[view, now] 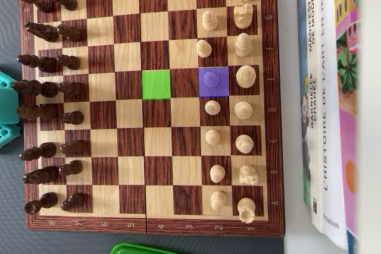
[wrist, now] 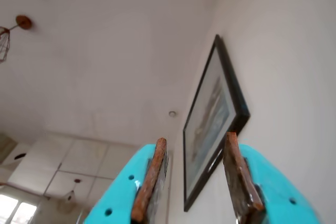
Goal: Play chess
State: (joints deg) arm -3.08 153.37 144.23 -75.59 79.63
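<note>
We see a chessboard (view: 155, 102) with 16 dark and 16 light pieces.
Gripper (wrist: 195, 148) fingers stand parted, empty, aimed at the ceiling and 1 framed picture (wrist: 212, 124); overhead, dark pieces (view: 47, 87) left, light pieces (view: 229, 87) right, 1 pawn (view: 211, 80) on a purple square, 1 green square (view: 156, 84) left of it.

Two-finger gripper (wrist: 195, 142) in bright turquoise plastic, smooth and rounded along the outer edges. Small round screw holes dotted over both turquoise shells. Inner faces of the jaws lined with rough, rust-brown pads, worn and uneven, darker and mottled on the one at right in the wrist view. In the overhead view, only a sliver of the arm (view: 7, 108) at the left edge: same turquoise, moulded in angular lobes.
</note>
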